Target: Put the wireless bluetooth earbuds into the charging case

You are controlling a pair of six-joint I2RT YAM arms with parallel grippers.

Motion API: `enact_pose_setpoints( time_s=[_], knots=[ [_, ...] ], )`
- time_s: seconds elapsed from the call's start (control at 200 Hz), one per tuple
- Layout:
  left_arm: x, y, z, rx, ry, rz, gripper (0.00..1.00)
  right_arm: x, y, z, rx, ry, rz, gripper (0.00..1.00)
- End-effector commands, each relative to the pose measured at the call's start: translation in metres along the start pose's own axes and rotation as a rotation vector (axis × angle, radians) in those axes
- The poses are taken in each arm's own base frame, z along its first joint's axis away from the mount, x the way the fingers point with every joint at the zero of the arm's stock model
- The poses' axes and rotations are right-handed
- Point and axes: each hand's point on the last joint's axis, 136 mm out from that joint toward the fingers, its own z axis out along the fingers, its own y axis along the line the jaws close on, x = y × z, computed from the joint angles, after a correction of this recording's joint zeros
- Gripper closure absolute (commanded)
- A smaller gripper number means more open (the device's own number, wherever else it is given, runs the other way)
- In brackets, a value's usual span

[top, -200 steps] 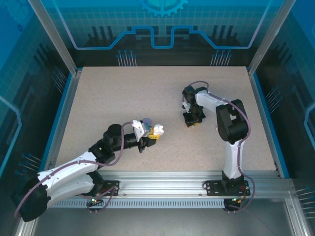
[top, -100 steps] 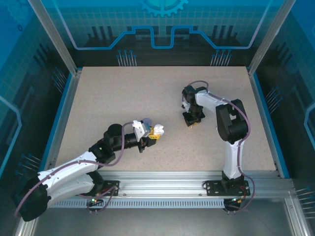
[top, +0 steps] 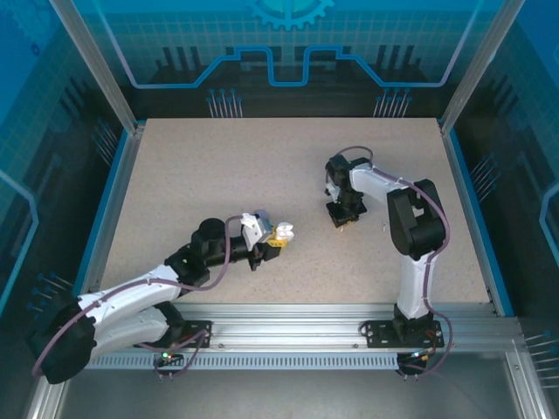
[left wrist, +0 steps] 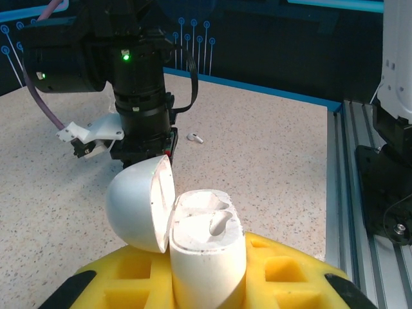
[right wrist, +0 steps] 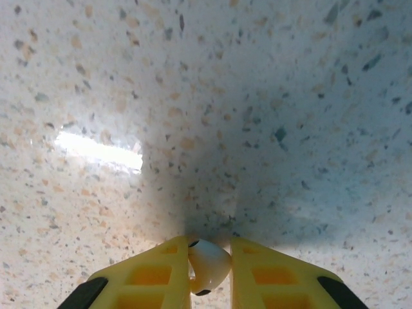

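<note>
The right pincer [right wrist: 209, 273] is nipped narrow on a white earbud [right wrist: 207, 265], caught at its very tips against the table [right wrist: 193, 96]. Round and slick, the bud may squirt out on lifting. The left pincer [left wrist: 209, 283] clamps the charging case [left wrist: 207, 257], lid open, well apart from the right pincer in the top view. The left wrist view adds two empty sockets [left wrist: 217, 222] in the case and a loose bud [left wrist: 194, 137] just beside the right pincer.

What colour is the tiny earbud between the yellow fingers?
White. The earbud shows best in the right wrist view.
</note>
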Motion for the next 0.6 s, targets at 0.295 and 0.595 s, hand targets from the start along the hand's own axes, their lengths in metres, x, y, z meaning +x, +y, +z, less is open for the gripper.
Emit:
enact_pose_setpoints(
  time_s=[0.295, 0.595],
  knots=[
    [0.027, 0.022, 0.02, -0.07, 0.019, -0.069, 0.87, 0.012, 0.019, -0.05, -0.09, -0.151, 0.06, 0.81],
    [0.047, 0.031, 0.05, -0.07, 0.025, -0.118, 0.88, 0.017, 0.038, -0.088, -0.152, -0.266, 0.068, 0.81]
  ],
)
